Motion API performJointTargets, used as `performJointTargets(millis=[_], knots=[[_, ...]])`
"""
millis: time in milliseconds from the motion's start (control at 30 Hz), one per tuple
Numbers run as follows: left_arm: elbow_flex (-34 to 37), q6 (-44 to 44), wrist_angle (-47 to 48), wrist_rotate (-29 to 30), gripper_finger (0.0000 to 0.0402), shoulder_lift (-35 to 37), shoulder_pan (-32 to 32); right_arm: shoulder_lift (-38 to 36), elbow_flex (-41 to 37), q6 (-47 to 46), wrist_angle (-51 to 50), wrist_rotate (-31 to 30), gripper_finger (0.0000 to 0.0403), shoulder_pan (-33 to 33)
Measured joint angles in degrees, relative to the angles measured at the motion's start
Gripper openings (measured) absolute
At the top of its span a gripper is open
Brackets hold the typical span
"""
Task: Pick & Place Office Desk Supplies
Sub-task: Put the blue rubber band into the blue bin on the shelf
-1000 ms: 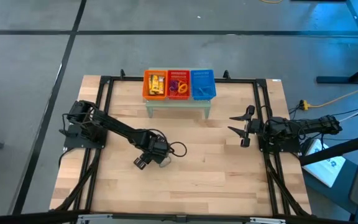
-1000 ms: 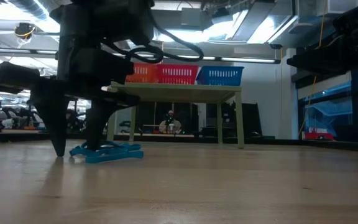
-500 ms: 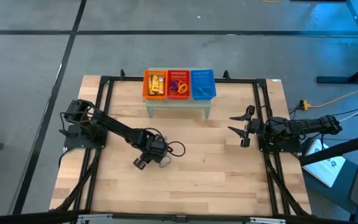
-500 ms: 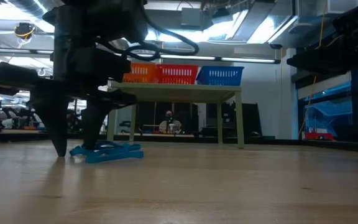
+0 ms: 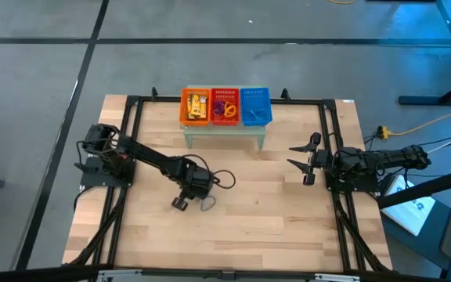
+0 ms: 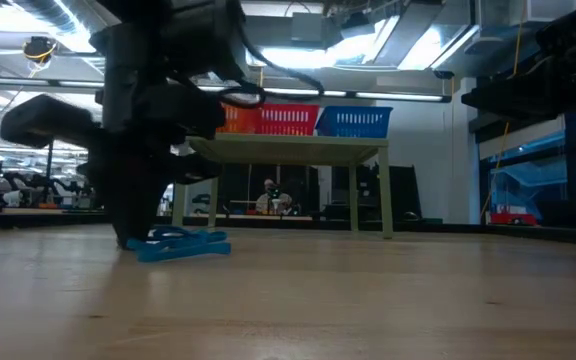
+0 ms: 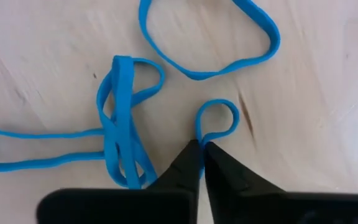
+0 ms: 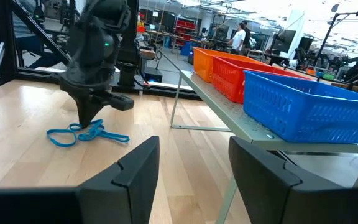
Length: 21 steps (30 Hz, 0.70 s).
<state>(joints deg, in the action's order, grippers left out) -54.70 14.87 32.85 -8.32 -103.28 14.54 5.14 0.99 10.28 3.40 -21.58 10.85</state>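
On desk, in front of the basket stand (image 5: 224, 130):
Left tool (image 7: 199, 149): tips down, pressed together, pinching a blue loop (image 7: 219, 118) of the blue band tangle (image 6: 176, 243).
Right tool (image 5: 301, 161): fingers spread, idle right of the stand.

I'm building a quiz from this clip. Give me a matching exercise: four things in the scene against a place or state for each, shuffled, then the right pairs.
Things:
1. left gripper
2. right gripper
3. blue basket
4. blue rubber bands

Places or states:
A. open, waiting at the table's right side
B. lying on the bare tabletop
C. shut, tips down at the table on a blue loop
D. on the small raised stand, rightmost of three

Pairs: 1-C, 2-A, 3-D, 4-B
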Motion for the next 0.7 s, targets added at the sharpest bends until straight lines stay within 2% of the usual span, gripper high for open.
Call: performJointTargets(millis=[233,367,433,533,700], knots=[[-0.09,-3.14,-0.42,-9.61,0.0005,1.94,-2.83,-0.01,0.00,-0.02,0.00,-0.01,0.0195,0.02],[-0.69,-5.31,1.75,-17.72,0.0002,4.77,-4.82,-0.01,0.00,-0.04,-0.01,-0.01,0.0195,0.00],[-2.28,-6.39,-0.03,-20.73,0.0002,7.15,-5.81,0.00,0.00,-0.04,-0.01,0.01,0.0195,0.01],[-3.61,-8.07,-0.04,-23.04,0.0003,11.03,-7.09,-0.01,0.00,-0.06,0.00,0.01,0.0195,0.02],[-6.31,-12.13,-3.86,-23.64,0.0003,17.78,-9.17,-0.01,0.00,-0.22,0.00,0.01,0.0195,0.02]])
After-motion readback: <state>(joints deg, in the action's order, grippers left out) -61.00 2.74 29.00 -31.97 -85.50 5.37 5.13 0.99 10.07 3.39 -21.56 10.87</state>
